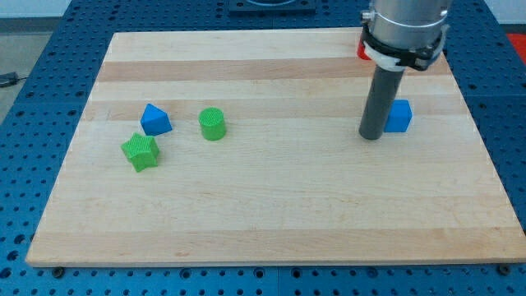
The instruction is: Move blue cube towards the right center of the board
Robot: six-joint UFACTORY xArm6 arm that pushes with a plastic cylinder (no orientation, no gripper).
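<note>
The blue cube (399,116) sits on the wooden board (271,205) at the view's right, about mid-height. My tip (371,136) rests on the board just left of the cube, touching or nearly touching its left side. The rod hides part of the cube's left face.
A blue triangular block (154,120), a green star-shaped block (140,152) and a green cylinder (213,124) lie at the view's left. A red block (361,49) shows partly behind the arm at the top right. Blue perforated table surrounds the board.
</note>
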